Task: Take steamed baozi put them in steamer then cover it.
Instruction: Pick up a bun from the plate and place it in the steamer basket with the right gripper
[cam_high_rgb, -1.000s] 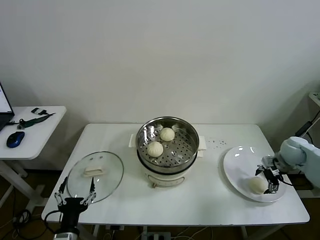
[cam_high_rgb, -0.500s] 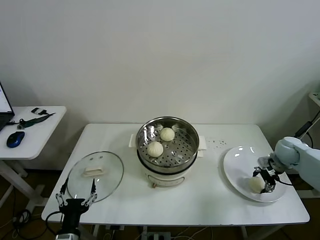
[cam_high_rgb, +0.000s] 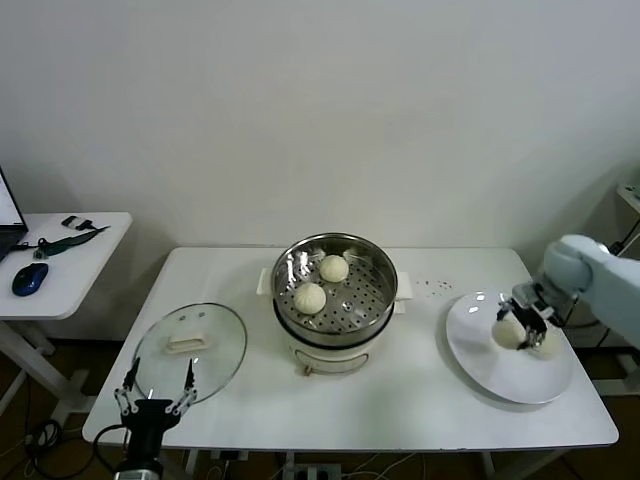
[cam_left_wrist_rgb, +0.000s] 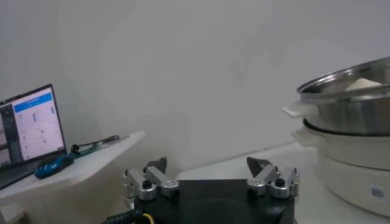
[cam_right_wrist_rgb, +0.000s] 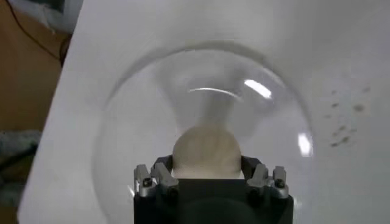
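Right end effector (cam_high_rgb: 527, 326) risen – baozi (cam_high_rgb: 508, 333) seemingly gripped, above plate (cam_high_rgb: 500, 375)

Cream-white buns: two (cam_high_rgb: 334, 268) (cam_high_rgb: 310, 297) sit in a shiny silver steamer (cam_high_rgb: 335, 290) whose tray is dotted with small holes, on a white base. A third cream bun (cam_high_rgb: 508, 333) is above a glossy white plate (cam_high_rgb: 500, 370). A clear glass lid (cam_high_rgb: 191, 352) has a silver rim and white handle. The table (cam_high_rgb: 400, 400) is white with a patch of tiny dark specks (cam_high_rgb: 436, 287). Both grippers, left (cam_high_rgb: 155, 395) and right (cam_high_rgb: 527, 322), are black and silver.
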